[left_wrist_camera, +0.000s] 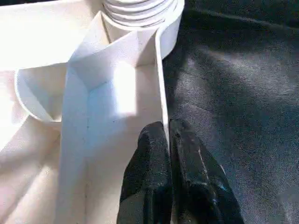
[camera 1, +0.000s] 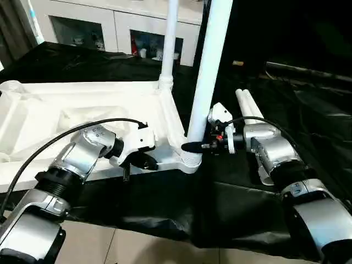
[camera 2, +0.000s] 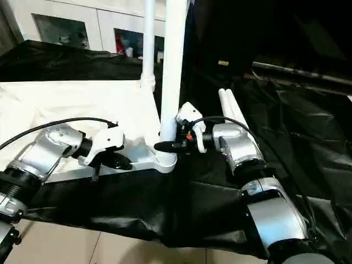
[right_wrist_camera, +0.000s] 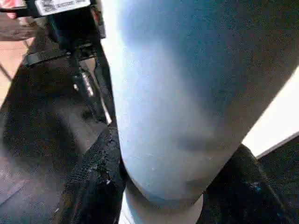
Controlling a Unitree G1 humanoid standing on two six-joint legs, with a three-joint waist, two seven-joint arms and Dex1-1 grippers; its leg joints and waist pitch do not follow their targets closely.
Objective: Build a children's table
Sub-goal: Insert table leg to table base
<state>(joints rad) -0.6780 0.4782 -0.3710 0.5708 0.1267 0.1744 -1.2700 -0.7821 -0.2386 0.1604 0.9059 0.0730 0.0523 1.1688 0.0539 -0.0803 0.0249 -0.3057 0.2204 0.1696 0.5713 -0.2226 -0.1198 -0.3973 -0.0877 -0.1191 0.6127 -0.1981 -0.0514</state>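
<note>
1. Left eye view: the table top (camera 1: 82,118) lies upside down, ribbed underside up, on black sheeting (camera 1: 165,203) that covers the work surface. Pale floor tiles (camera 1: 110,245) show past the sheet's near edge. At the back is a white cabinet (camera 1: 118,25) with glass doors; small items behind the glass are too small to identify. The near leg (camera 1: 210,71) stands upright in the near right corner socket (camera 1: 191,158). The far leg (camera 1: 169,41) stands upright in the far right corner socket. Two spare legs (camera 1: 248,104) lie side by side on the sheet, to the right of the top.
2. Right eye view: the right gripper (camera 2: 168,146) sits at the base of the near leg, just above the socket collar, one black finger crossing in front of the tube. The left gripper (camera 2: 113,160) is at the top's near edge rail. A black cable runs along each silver forearm. A rod or bar lies on the dark surface at the far right.
3. Left wrist view: the left gripper's fingers (left_wrist_camera: 149,177) are pressed together, pinching the thin edge wall of the table top. The threaded socket collar is just beyond; black sheet lies beside the edge.
4. Right wrist view: the near leg sits between the right gripper's fingers (right_wrist_camera: 96,186), gripped on both sides. A white label (right_wrist_camera: 60,4) on black hardware beyond carries print I cannot read.
</note>
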